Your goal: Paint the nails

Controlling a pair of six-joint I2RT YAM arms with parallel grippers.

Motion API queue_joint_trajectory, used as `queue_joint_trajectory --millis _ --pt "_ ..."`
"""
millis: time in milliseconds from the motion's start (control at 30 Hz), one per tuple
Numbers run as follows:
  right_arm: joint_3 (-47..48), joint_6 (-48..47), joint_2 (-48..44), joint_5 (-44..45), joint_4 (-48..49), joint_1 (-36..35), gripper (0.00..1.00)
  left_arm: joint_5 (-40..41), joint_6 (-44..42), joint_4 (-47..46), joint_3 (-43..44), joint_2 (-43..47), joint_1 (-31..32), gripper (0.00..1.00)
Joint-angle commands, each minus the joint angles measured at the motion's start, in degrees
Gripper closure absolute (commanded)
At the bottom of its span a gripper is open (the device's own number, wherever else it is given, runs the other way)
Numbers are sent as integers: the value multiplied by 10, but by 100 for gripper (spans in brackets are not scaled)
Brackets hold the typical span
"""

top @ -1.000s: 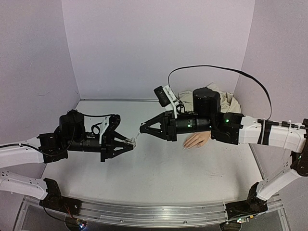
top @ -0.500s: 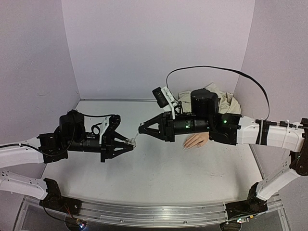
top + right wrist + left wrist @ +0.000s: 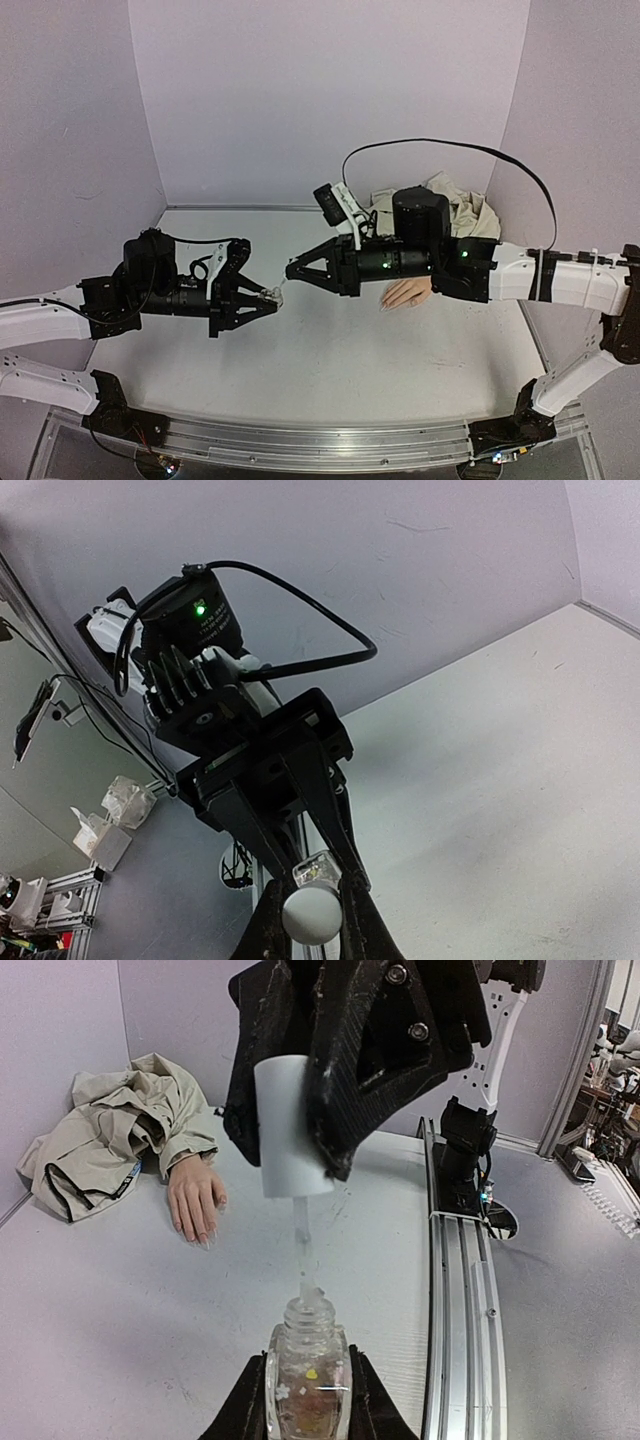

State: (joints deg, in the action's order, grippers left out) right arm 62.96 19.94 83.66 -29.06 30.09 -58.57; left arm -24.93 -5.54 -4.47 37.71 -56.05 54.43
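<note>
1 bottle [image 3: 307,1375] in left pincer [image 3: 270,297] — uncapped

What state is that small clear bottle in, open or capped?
Open: the white cylindrical cap is lifted off the small clear glass bottle, only its thin brush reaching the neck.

Top view: high from the near side, looking down over desk [image 3: 330,370]. Wrist views: close, facing each other, sharing nail polish bottle [image 3: 307,1375] and cap [image 3: 280,1130].

Held low in left gripper [image 3: 307,1405]: small clear bottle [image 3: 307,1375]. Above, white cap [image 3: 285,1125] pinched in right gripper [image 3: 300,1110], brush tip [image 3: 306,1282] seemingly inside the neck. Leftward, mannequin hand [image 3: 195,1195] palm-down, sleeved in beige jacket [image 3: 105,1130].
</note>
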Motion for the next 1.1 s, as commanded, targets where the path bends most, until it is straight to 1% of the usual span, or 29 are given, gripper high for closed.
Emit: queue_joint_trajectory --millis 0,700,800,867,1000,1067 --pt "23 0 5 -5 36 -5 100 -9 2 -31 17 11 2 100" --pt "21 3 33 -28 24 -15 100 -16 7 -32 25 13 3 100" --pt "25 -1 40 -52 24 -15 100 -26 10 -31 30 15 3 100" --pt "31 -12 49 -84 20 -15 100 -39 12 -32 34 15 3 100" --pt "58 -49 70 -153 -30 -14 100 -55 22 -33 50 11 3 100" --pt "57 -60 71 -182 -36 -11 100 -54 26 -36 56 11 3 100"
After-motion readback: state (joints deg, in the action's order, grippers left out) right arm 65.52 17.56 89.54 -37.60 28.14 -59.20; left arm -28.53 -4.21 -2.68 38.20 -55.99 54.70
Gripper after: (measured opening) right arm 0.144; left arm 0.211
